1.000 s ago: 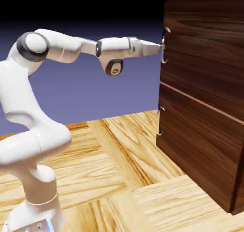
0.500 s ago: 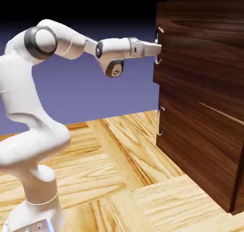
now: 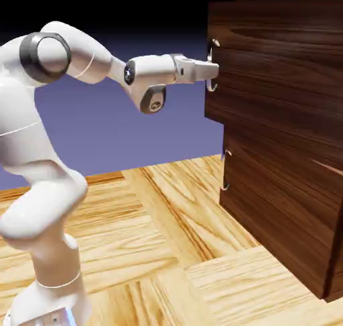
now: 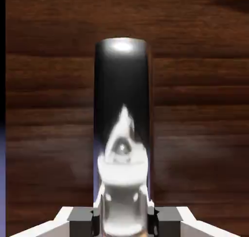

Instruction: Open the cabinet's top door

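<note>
Closed on the upper door's curved metal handle [image 4: 121, 85], the two-finger gripper [image 4: 123, 221] has one grey fingertip on each side of it, both at the bottom edge of the hand view; the handle stands large between them, shiny and dark toward its top, with bright white reflections lower down. Behind it, dark walnut-brown wood grain runs across the hand view, with a narrow strip of black and blue-violet along the left edge.

In the exterior view the white Franka Panda arm [image 3: 47, 134] rises from the lower left, bends at the upper left and reaches across to the exterior view's right, its hand roughly level; the fingers meet the handle between its upper and lower ends, near the door's left edge. That top door [image 3: 268, 77] is the upper panel of the dark wood-grain cabinet [image 3: 281, 211]; it stands partly open, its handle edge jutting out past the lower panel [image 3: 258, 184] toward the arm. The lower panel sits below it, with its own curved metal handle [image 3: 224, 171] near its left edge; underneath lies a pale wood parquet surface [image 3: 154, 231]; the backdrop [image 3: 127, 134] is blue-violet, darkening to black at the top.
</note>
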`<state>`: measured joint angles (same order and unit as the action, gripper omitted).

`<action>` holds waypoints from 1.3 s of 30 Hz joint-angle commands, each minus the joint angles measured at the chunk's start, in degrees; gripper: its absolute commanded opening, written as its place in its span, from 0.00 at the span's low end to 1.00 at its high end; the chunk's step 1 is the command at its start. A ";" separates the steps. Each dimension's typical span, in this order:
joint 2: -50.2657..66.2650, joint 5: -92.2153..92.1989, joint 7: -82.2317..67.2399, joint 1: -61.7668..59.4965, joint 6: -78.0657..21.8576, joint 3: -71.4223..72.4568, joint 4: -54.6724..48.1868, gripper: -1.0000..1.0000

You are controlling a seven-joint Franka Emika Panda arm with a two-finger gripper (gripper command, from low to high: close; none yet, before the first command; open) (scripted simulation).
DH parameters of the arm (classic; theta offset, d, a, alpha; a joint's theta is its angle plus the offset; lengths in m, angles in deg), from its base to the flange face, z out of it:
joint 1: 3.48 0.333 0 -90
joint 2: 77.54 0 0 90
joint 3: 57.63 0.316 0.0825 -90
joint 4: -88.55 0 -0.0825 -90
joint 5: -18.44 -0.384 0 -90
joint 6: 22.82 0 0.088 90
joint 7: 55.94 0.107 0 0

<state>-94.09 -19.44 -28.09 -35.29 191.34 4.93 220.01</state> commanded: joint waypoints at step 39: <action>-18.45 12.20 -8.66 75.97 0.68 -69.80 24.36 0.00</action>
<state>-112.56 -7.15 -36.69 40.67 192.00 -64.85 244.36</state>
